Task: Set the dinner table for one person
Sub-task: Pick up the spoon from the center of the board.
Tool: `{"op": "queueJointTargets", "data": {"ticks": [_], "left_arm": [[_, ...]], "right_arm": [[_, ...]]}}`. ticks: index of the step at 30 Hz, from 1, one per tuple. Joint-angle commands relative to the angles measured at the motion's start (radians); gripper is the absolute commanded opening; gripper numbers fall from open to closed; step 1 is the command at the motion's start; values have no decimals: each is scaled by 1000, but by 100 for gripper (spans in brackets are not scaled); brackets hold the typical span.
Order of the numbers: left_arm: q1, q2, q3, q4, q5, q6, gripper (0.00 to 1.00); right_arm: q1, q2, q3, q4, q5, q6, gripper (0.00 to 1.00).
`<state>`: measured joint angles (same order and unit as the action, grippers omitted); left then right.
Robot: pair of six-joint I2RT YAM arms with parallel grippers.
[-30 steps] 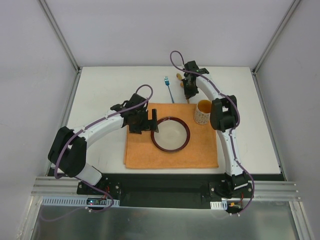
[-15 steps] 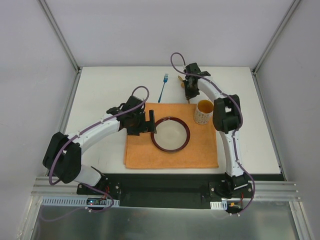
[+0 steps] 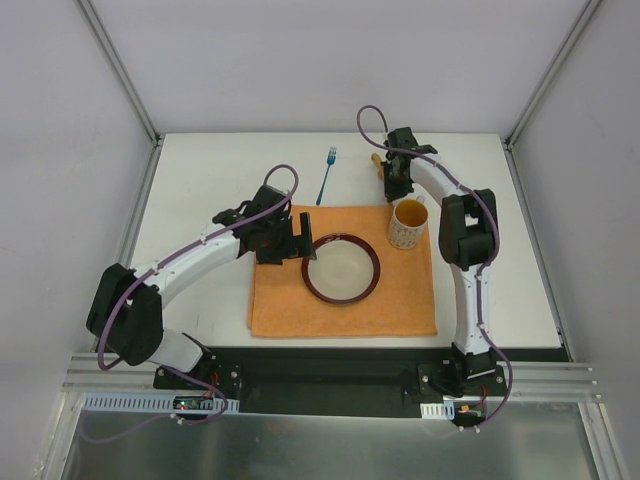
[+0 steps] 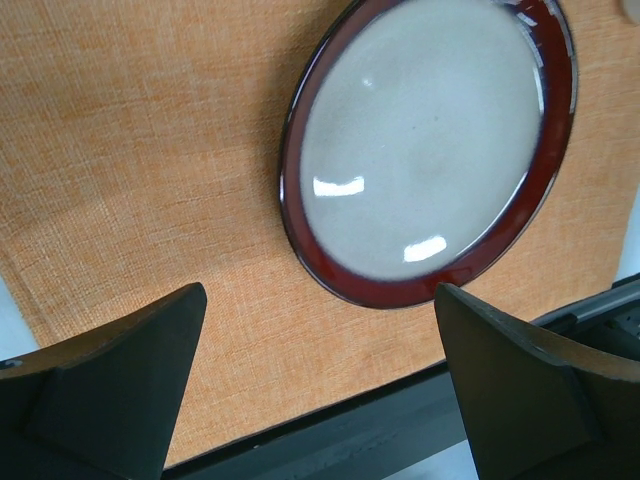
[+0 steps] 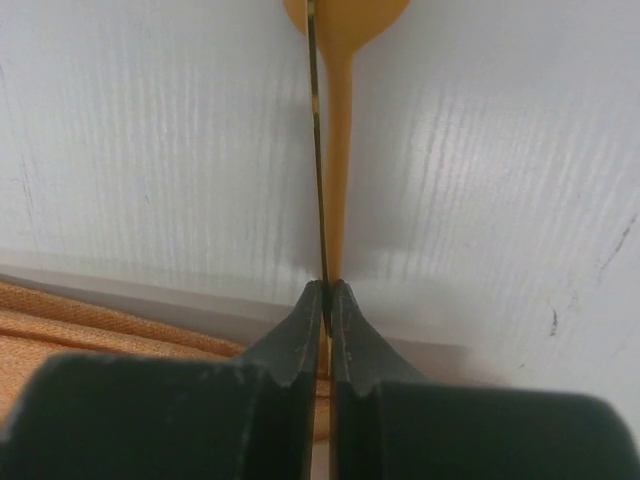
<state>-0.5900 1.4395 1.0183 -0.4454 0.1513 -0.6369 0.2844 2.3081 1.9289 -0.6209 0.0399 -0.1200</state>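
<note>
The white tabletop (image 3: pixel 200 180) lies beneath both pairs of jaws. Its long axis runs side to side, from beyond the left gripper (image 3: pixel 305 240) to beyond the right gripper (image 3: pixel 393 188).

The left gripper's jaws stand wide open and hold nothing. Just ahead of them sits the one plate (image 3: pixel 341 267), dark red at the rim, on the one orange placemat (image 3: pixel 340 310).

The right gripper's jaws are closed on the slim handle of an orange utensil (image 3: pixel 377 160). Its rounded end points away from the jaws, toward the far edge.

Just beside these jaws, on the near side, stands one mug (image 3: pixel 406 224). One blue fork (image 3: pixel 326 176) lies to their left on the bare tabletop.

The left wrist view shows the plate (image 4: pixel 430 150), the placemat (image 4: pixel 130 150) and the spread jaws of the left gripper (image 4: pixel 318 300).

The right wrist view shows the pinch of the right gripper (image 5: pixel 327 290). There a thin dark edge runs along the utensil (image 5: pixel 340 200), over the tabletop (image 5: pixel 150 150). I cannot tell whether that edge is a separate piece.
</note>
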Motion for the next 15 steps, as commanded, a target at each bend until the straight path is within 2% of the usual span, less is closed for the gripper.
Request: {"op": "queueJointTargets", "data": {"ticks": [1, 15], "left_arm": [[-8, 12, 75, 10, 1, 32, 99], [-7, 36, 137, -9, 10, 98, 99]], "right_arm": [[-17, -124, -10, -4, 17, -1, 1], [-62, -222, -87, 141, 44, -1, 1]]}}
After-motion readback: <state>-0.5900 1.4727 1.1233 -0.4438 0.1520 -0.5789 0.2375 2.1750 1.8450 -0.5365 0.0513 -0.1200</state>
